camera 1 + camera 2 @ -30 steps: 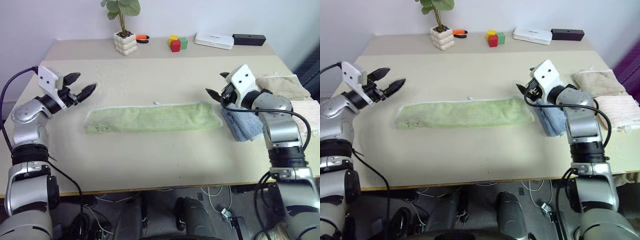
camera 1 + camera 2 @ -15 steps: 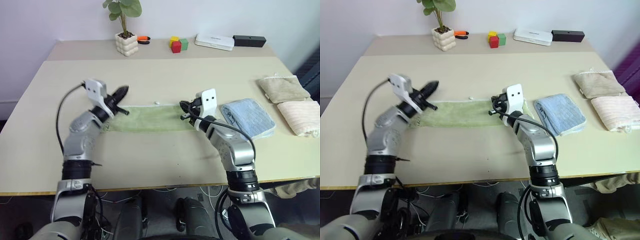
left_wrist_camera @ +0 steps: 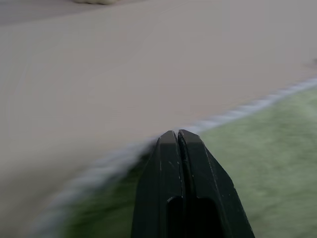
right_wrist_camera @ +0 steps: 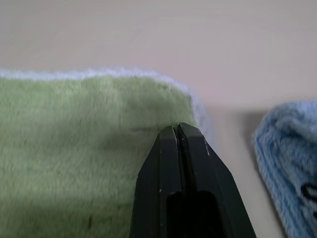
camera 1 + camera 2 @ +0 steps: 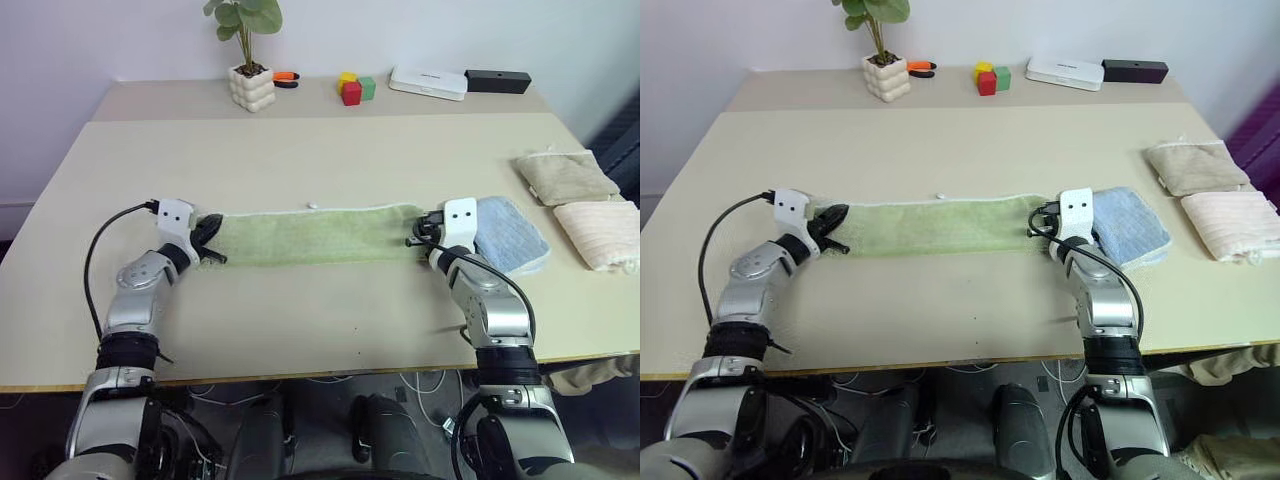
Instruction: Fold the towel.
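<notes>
On the near half of the table (image 5: 300, 320), the green towel (image 5: 310, 235) lies flat as a long strip running left to right, white edging visible along its far side. The left gripper (image 5: 208, 238) sits low at the towel's left end, its two black fingers (image 3: 179, 163) pressed together with no gap, their tips over the towel's corner by the white edging; whether cloth is pinched between them cannot be told. The right gripper (image 5: 416, 234) sits low at the towel's right end, its fingers (image 4: 179, 148) likewise together, tips resting over the green pile just inside the corner; a grip on the cloth cannot be confirmed. Just beside the right gripper, on its outer side, lies a folded light blue towel (image 5: 512, 235), apart from the green one. Further right lie a pink folded towel (image 5: 600, 232) and, beyond it, a beige folded towel (image 5: 565, 177). Along the far edge stand a potted plant (image 5: 248, 60), coloured blocks (image 5: 354, 87), a white box (image 5: 428, 82) and a black box (image 5: 497, 79).
</notes>
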`<state>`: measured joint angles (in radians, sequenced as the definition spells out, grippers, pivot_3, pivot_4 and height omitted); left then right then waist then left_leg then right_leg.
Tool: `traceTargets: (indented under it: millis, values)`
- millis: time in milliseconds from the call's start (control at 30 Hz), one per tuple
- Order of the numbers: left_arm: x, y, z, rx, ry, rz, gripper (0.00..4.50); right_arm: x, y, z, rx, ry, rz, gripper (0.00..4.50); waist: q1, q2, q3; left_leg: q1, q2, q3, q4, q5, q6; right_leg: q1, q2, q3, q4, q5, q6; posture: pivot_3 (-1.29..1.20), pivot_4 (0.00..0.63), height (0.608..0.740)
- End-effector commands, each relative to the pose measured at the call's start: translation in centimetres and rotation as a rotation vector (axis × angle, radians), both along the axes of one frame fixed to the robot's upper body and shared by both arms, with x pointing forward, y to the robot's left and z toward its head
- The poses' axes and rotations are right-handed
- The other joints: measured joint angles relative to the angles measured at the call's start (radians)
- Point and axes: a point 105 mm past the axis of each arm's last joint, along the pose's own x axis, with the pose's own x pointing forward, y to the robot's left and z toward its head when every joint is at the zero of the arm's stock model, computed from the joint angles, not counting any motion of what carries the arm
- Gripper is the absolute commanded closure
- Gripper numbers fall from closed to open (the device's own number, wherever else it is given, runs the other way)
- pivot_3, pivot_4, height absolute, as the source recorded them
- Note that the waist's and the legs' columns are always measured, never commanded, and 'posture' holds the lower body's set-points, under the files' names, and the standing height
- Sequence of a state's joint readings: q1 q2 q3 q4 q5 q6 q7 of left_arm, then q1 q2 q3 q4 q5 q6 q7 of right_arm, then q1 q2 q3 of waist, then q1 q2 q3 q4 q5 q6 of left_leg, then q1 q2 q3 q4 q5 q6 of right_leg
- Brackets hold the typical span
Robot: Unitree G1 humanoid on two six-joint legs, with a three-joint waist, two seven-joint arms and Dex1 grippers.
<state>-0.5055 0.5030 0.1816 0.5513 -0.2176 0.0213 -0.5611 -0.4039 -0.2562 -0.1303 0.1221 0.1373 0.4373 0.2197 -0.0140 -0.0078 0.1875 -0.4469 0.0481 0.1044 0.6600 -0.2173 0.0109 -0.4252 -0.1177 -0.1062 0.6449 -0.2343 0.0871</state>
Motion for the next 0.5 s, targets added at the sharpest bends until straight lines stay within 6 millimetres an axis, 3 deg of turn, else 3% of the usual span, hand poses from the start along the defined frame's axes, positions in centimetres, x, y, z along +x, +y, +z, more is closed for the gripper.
traceTargets:
  millis: [33,167,267,300,367,500]
  values:
    - [0.1,0.8,2.2,-0.013,-0.068,-0.001,4.24,-0.3,0.8,3.5,0.045,-0.116,0.066,3.65,0.003,0.0,0.0,0.0,0.0,0.0,0.0,0.0,0.0,0.0,0.0,0.0,0.0,0.0,0.0,0.0,0.15,0.74]
    - [-0.1,1.1,2.4,0.041,-0.078,-0.006,2.81,-1.9,0.0,5.6,0.053,-0.185,0.106,1.84,0.006,0.0,0.0,0.0,0.0,0.0,0.0,0.0,0.0,0.0,-0.001,0.0,0.0,0.0,0.0,0.0,0.15,0.74]
    - [-0.5,0.9,3.1,0.029,-0.106,-0.051,1.35,-3.9,-1.1,5.8,0.102,-0.167,0.124,0.36,0.009,0.0,0.0,-0.001,0.0,0.0,0.0,-0.001,0.001,0.0,-0.001,0.0,-0.001,0.0,0.0,0.0,0.15,0.74]
    - [-0.7,0.7,3.3,0.028,-0.11,-0.08,0.87,-4.8,-1.4,6.0,0.192,-0.152,0.128,0.0,0.009,0.0,0.0,-0.001,0.0,0.0,0.0,-0.001,0.001,0.0,-0.001,0.0,-0.002,0.0,0.0,0.0,0.15,0.74]
    - [-1.0,0.2,3.8,0.029,-0.126,-0.14,0.06,-6.3,-1.1,6.2,0.34,-0.12,0.161,0.0,0.006,0.0,0.0,-0.001,0.0,0.0,0.0,-0.001,0.001,0.0,-0.001,0.0,-0.001,0.0,0.0,0.0,0.15,0.74]
    - [-2.0,-1.6,5.2,0.0,-0.154,-0.32,0.06,-8.6,0.4,5.7,0.591,-0.002,0.255,0.0,0.002,0.0,0.0,0.0,0.002,-0.002,0.0,-0.001,0.001,0.0,-0.001,0.0,-0.001,0.0,0.0,0.0,0.15,0.74]
